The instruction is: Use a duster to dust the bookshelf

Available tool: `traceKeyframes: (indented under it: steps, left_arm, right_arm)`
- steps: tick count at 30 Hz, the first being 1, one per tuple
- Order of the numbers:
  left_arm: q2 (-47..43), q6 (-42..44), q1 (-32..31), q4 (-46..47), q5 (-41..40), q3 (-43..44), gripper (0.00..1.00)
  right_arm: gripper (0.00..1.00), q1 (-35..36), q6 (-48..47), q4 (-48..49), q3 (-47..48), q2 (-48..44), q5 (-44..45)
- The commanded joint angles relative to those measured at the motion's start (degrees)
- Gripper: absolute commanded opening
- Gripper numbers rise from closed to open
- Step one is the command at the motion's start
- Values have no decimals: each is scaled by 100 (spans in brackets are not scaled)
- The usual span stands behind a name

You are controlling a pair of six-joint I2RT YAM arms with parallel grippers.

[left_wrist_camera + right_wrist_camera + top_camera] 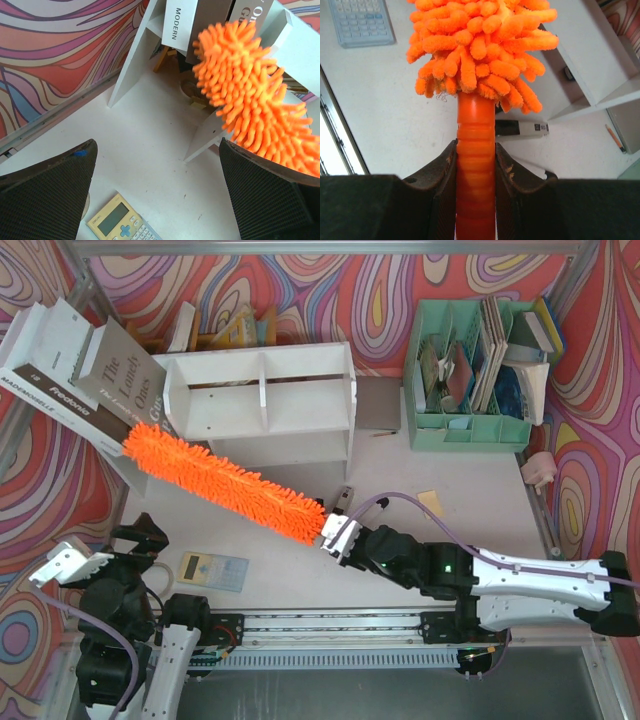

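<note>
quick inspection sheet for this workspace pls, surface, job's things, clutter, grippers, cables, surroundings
surface: white table, no spills seen
job's things: orange duster lies diagonally, its fluffy tip against the books at the left end of the white bookshelf
clutter: calculator near the left arm; marker pen by the shelf; mint-green file organiser stuffed with papers, far right
grippers: left gripper open and empty; right gripper shut on the duster's handle
cables: lilac cable loops above the right arm, clear of the duster
surroundings: swirl-patterned walls on three sides
</note>
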Motion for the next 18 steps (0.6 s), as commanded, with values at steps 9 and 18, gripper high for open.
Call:
traceKeyframes:
  steps: [9,18]
  left_arm:
    - [158,-49,-28,153,84,-69,99]
    - [201,-72,-28,140,82,-64,99]
  right_arm:
    - [0,-24,-12,-322,-247,-1191,135]
    - [0,-25,-389,400,-30,-1434,424]
